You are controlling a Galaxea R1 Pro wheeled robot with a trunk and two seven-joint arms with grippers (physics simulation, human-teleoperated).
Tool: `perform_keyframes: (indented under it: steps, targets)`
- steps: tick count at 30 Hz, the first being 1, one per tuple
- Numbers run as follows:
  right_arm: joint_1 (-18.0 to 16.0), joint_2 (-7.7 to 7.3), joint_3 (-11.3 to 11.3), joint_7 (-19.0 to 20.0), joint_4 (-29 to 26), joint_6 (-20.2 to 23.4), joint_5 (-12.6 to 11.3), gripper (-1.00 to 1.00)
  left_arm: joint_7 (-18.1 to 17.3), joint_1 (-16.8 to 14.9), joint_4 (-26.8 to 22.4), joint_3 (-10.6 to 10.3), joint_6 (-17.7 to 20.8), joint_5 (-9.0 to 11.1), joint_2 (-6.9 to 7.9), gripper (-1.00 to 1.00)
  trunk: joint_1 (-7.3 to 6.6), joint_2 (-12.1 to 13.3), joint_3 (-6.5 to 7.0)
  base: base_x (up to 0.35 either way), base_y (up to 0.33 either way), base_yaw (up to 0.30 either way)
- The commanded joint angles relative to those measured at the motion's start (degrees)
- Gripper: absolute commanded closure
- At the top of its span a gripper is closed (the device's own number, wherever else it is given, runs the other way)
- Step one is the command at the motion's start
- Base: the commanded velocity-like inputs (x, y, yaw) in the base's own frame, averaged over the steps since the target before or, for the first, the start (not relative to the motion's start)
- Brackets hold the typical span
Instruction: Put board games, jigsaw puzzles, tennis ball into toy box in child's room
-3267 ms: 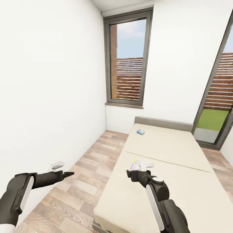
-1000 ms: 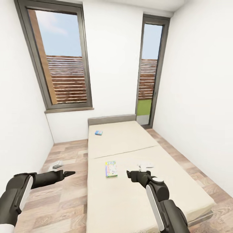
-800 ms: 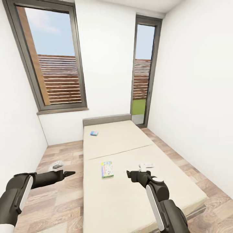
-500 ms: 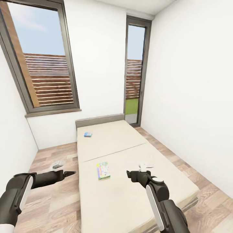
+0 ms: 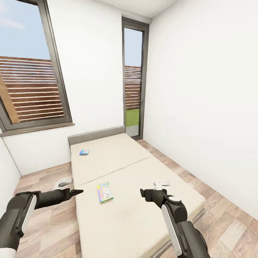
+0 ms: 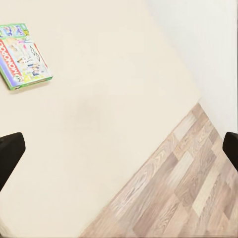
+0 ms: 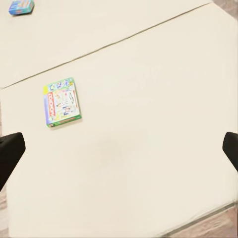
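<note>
A green board game (image 5: 105, 191) lies flat on the near half of the beige bed (image 5: 143, 215); it also shows in the left wrist view (image 6: 24, 55) and the right wrist view (image 7: 62, 101). A small blue board game (image 5: 84, 152) rests near the bed's head, seen too from the right wrist (image 7: 21, 6). My left gripper (image 5: 76, 192) hovers open at the bed's left edge, left of the green box. My right gripper (image 5: 143, 193) is open above the mattress, to the right of that box. Both grippers (image 6: 119, 153) (image 7: 119, 151) hold nothing.
Wood floor (image 5: 222, 211) runs along the bed's right side up to a white wall (image 5: 208, 107). A narrower floor strip (image 5: 43, 179) lies on the left under a large window (image 5: 32, 89). A tall glass door (image 5: 133, 86) stands past the bed's head.
The camera has turned right, so the bed and both games slide left in the picture and the right wall fills more of it. Both arms keep the same pose.
</note>
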Motion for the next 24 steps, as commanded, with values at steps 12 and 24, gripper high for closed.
perform_keyframes:
  steps: [12, 24]
  targets:
    - [-0.1, 0.02, 0.1, -0.2, 0.0, 0.3, -0.3, -1.0, -0.2, 0.0, 0.0, 0.1, 0.4, 0.0, 0.01, -1.0, 0.04, -0.1, -0.13, 0.01, 0.121, -0.28]
    - [-0.1, 0.02, 0.1, -0.2, 0.0, 0.2, -0.3, -1.0, -0.2, 0.0, -0.1, 0.1, 0.5, 0.0, 0.02, -1.0, 0.04, -0.1, -0.13, -0.038, 0.26, -0.28]
